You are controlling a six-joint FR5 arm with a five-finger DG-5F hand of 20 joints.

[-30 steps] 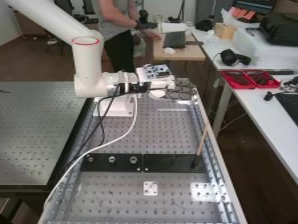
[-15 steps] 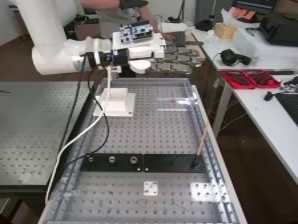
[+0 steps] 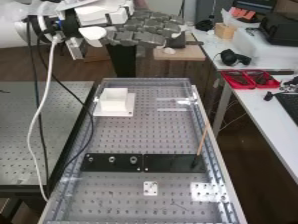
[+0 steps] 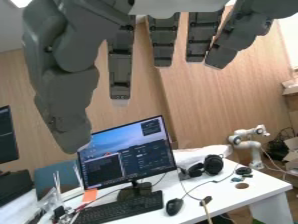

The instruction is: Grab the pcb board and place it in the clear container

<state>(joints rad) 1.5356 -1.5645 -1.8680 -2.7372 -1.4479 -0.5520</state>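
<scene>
High above the bench's far end, in the high view, is the hand [image 3: 143,29], its dark grey fingers straight and pointing to the view's right. The hand [image 4: 66,92] is open in the wrist view, with the thumb and fingers spread and nothing between them. On the perforated bench top lies a clear plastic piece [image 3: 174,104], near the far right corner; I cannot tell whether it is the container. A small pale square plate [image 3: 151,188] lies near the bench's near end; whether it is a circuit board is unclear.
A white block [image 3: 114,100] stands at the bench's far left. Black plates [image 3: 174,163] cross the middle, with a thin wooden stick [image 3: 202,141] leaning at their right. Red trays [image 3: 247,79] and headphones [image 3: 234,57] are on the white side table.
The arm and hand have risen and moved to the high view's upper left, away from the bench. The white block is now uncovered, and the cables have swung left.
</scene>
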